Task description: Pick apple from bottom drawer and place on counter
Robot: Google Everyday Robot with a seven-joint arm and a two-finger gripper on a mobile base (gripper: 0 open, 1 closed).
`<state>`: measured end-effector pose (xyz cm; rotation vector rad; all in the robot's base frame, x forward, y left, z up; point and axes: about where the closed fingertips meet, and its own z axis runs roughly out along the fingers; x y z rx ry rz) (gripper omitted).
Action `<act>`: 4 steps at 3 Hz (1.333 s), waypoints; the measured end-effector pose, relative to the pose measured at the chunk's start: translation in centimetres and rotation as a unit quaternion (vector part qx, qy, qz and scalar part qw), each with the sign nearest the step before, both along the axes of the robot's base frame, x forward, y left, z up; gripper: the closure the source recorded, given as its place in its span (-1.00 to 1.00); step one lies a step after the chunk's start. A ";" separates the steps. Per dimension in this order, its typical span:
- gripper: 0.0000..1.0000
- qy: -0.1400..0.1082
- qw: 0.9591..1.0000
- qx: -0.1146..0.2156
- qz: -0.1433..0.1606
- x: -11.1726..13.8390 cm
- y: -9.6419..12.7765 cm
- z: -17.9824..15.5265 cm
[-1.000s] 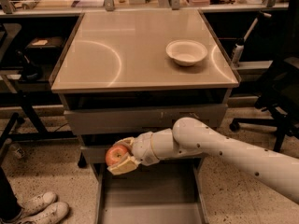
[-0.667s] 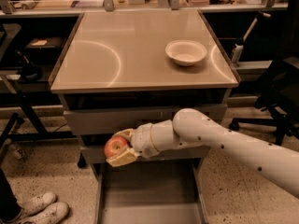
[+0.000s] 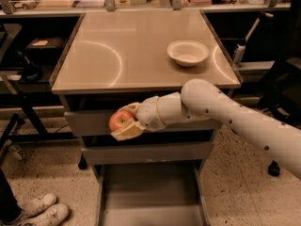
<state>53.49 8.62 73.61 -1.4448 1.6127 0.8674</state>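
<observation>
Speckled floor (image 3: 56,173) surrounds the bottom drawer (image 3: 150,187), which stands open. Above it, the gripper (image 3: 126,121) clasps the apple (image 3: 120,120), round and red with a yellowish patch, before the upper drawer fronts, below the table (image 3: 131,46) edge. Farther back, a white bowl (image 3: 187,53) sits on the table.

Glossy, smooth desk (image 3: 117,55); matt grey metal bottom drawer (image 3: 150,189); pale plastic gripper (image 3: 124,121) below the desk's edge clasps a shiny apple (image 3: 119,119).

Arm (image 3: 244,124): white, reaching in from the lower right and stretched out to the left.
Wrist (image 3: 162,112): roughly level, pointing left.
Gripper (image 3: 124,121): just below the counter (image 3: 131,41) edge, above the bottom drawer (image 3: 150,192), clamped on the apple (image 3: 119,119), one finger above and one beneath.
</observation>
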 end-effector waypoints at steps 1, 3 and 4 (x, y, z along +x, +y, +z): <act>1.00 -0.004 1.000 0.003 -0.003 0.6 -0.2 0.7; 1.00 -0.044 0.999 0.012 -0.006 0.1 -0.3 5.4; 1.00 -0.071 0.997 0.001 -0.005 0.8 -0.3 9.2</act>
